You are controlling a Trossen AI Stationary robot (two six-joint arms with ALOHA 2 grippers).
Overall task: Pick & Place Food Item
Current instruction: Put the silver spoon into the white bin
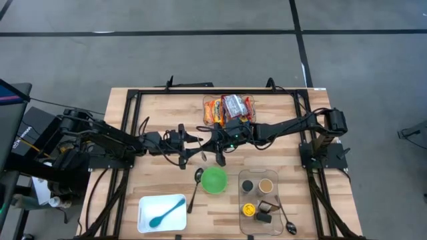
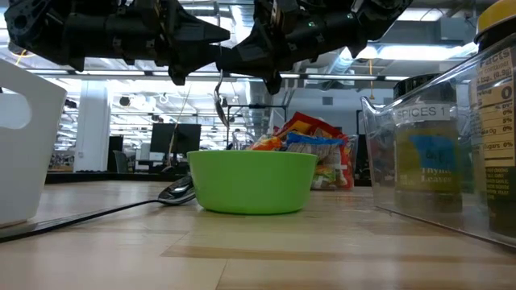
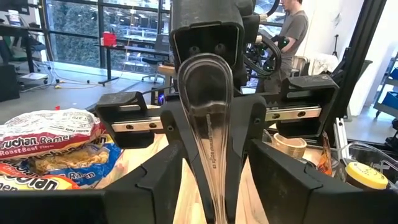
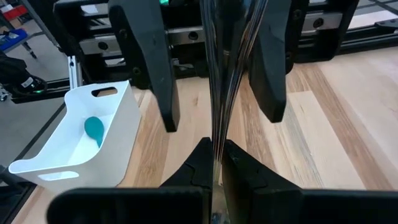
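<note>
Packets of ramen noodles (image 1: 230, 108) lie in a clear bin at the table's far middle; no gripper touches them. Above the middle of the table my two grippers meet tip to tip. My right gripper (image 4: 216, 163) is shut on a metal spoon (image 3: 208, 93), which stands steeply with its handle end up in front of that gripper's body. Its other end (image 2: 220, 103) hangs below. My left gripper (image 3: 214, 186) is open, with one finger on either side of the spoon's handle and a gap to each. My right gripper pinches the spoon's handle (image 4: 215, 146) between its two fingertips, coming from the table's right side and slanting slightly down. The fingers lie across the spoon. The spoon is lifted clear of the table, steep, with one end above the fingers and one below.
A green bowl (image 1: 214, 180) stands near the middle front, and a second spoon (image 1: 195, 187) lies beside it. A white tray (image 1: 161, 213) with a teal spoon sits at the front left. A clear spice bin (image 1: 265, 200) is at the front right. A person (image 3: 292, 31) stands beyond the table.
</note>
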